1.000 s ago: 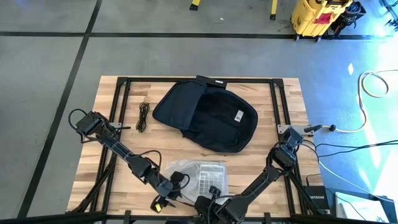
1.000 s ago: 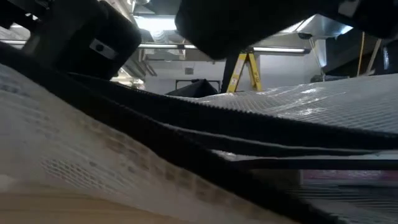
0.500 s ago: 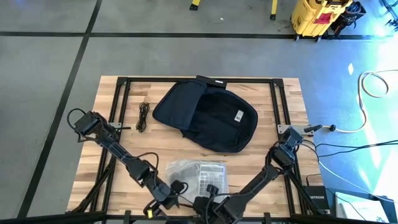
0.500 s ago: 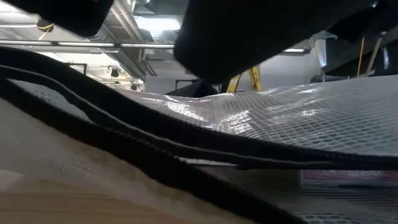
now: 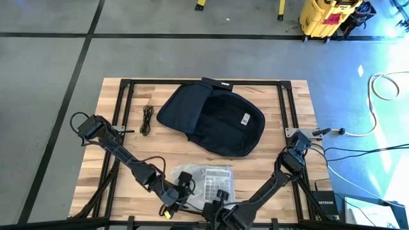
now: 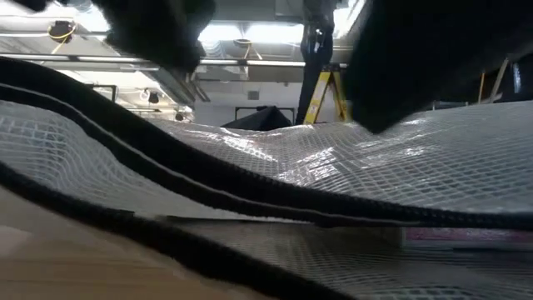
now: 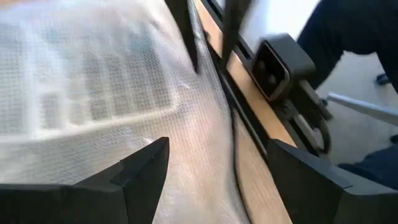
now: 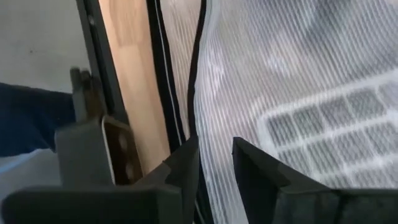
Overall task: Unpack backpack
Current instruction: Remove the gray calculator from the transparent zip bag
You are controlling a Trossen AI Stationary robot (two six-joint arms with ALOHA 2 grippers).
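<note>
Set the clear mesh zip pouch (image 5: 206, 181) flat at lower centre: left gripper (image 5: 185, 186) jaws wide, empty; right gripper (image 5: 220, 198) jaws barely parted astride its zip edge.

You see backpack (image 5: 216, 120) at bench (image 5: 294, 118) far centre, cord (image 5: 147, 119) left of it; mesh pouch (image 5: 208, 180) at near edge, left claw (image 5: 184, 190) and right claw (image 5: 216, 204) over it.

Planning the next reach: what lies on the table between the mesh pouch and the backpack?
In the high view, only bare wooden table shows between the mesh pouch and the backpack.
</note>
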